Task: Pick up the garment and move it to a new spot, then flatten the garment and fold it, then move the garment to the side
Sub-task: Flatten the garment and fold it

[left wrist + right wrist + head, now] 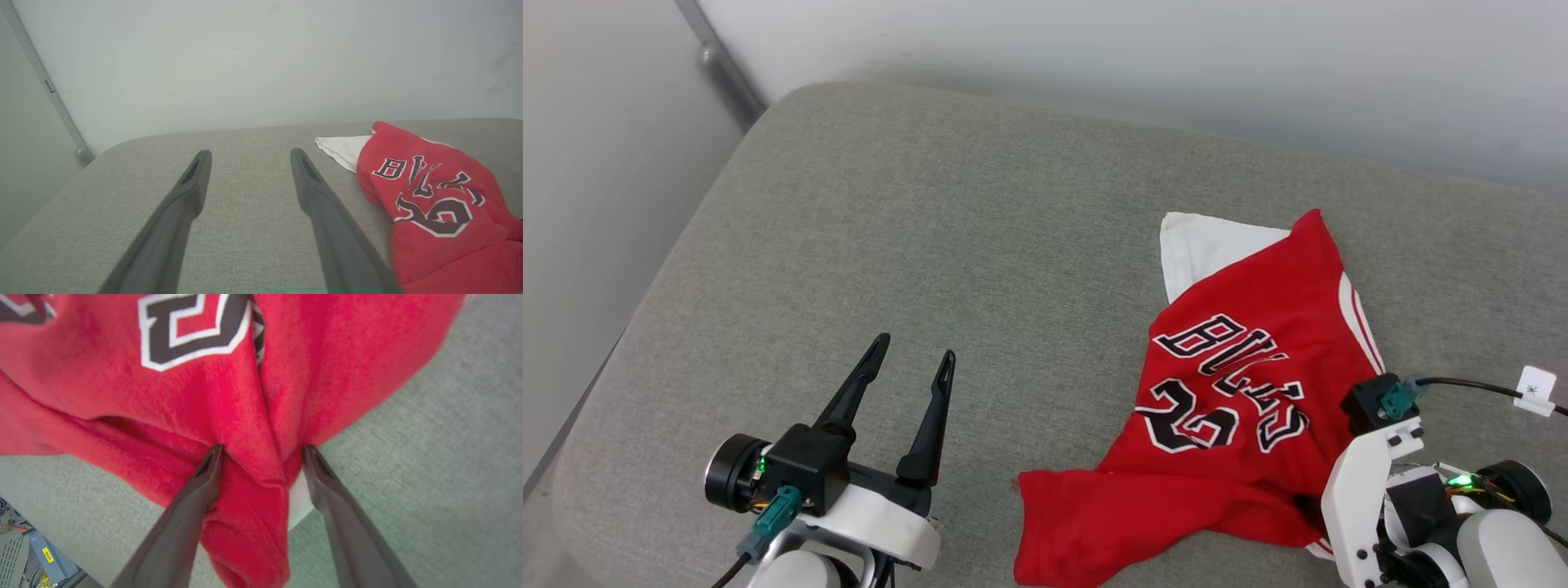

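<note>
Head view: garment (1241, 392) crumpled on grey cushion (931, 245) beside pale wall (1176, 65).

- Garment (1241, 392): red body; white sleeve toward the cushion's far edge; black lettering and numerals outlined in white; red-and-white striped trim.
- Cushion (931, 229): grey-green woven fabric, finely flecked.
- Left gripper (913, 347): black, on a white wrist shell (882, 523) with a teal connector (778, 510).
- Right gripper (263, 448): dark grey.
- Wall (1094, 49): plain pale grey-white.
- Cable tag (1535, 390): white.
</note>
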`<state>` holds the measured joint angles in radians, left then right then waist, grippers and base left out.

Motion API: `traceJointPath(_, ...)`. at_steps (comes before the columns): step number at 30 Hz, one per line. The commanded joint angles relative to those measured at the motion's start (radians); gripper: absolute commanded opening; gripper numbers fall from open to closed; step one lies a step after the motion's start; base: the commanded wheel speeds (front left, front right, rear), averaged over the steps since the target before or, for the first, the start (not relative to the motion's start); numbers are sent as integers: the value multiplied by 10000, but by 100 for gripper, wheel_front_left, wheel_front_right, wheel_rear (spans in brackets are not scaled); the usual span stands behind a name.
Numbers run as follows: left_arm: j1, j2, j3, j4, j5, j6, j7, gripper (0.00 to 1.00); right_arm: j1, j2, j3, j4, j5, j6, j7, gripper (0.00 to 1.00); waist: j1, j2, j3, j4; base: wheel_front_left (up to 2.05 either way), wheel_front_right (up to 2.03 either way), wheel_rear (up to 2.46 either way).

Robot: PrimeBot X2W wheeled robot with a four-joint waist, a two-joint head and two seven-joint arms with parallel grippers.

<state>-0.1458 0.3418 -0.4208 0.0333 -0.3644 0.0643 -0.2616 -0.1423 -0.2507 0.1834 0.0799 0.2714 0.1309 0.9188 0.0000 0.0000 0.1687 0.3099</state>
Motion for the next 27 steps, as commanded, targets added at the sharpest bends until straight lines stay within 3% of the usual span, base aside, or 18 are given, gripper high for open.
traceJointPath(1, -12, -50, 18, 18, 59, -20, -47, 100, 174, -5, 26, 356, -141, -6, -33, 49, 0, 0, 52, 102, 0, 0, 0)
traceJointPath(3, 27, -84, 68, 49, 98, -38, -47, 100, 179, -90, 52, 546, -337, -6, -170, 0, 0, 0, 40, 124, 0, 0, 0)
traceJointPath(6, 134, -114, 147, 104, 116, -45, -46, 100, 162, -99, -80, 484, -431, -7, -417, 0, 0, 0, -89, 24, 0, 0, 0)
traceJointPath(12, 367, -195, 270, 138, 158, -80, -39, 100, 180, -800, -236, -484, -562, -6, -477, 0, 0, 0, -556, -497, 0, 0, 0)
traceJointPath(19, 495, -313, 364, 93, 194, -119, -38, 100, 74, -3085, -313, -1688, -631, -6, 109, 0, 0, 0, -820, -1111, 0, 0, 0)
traceJointPath(23, 423, -443, 401, 72, 277, -182, -39, 100, -67, -4352, -645, -1554, -892, -6, 151, 0, 0, 0, -709, -1253, 0, 0, 0)
traceJointPath(27, 365, -535, 420, 120, 340, -277, -39, 100, -36, -5069, -875, -1001, -1281, -6, -262, 0, 0, 0, -524, -1291, 0, 0, 0)
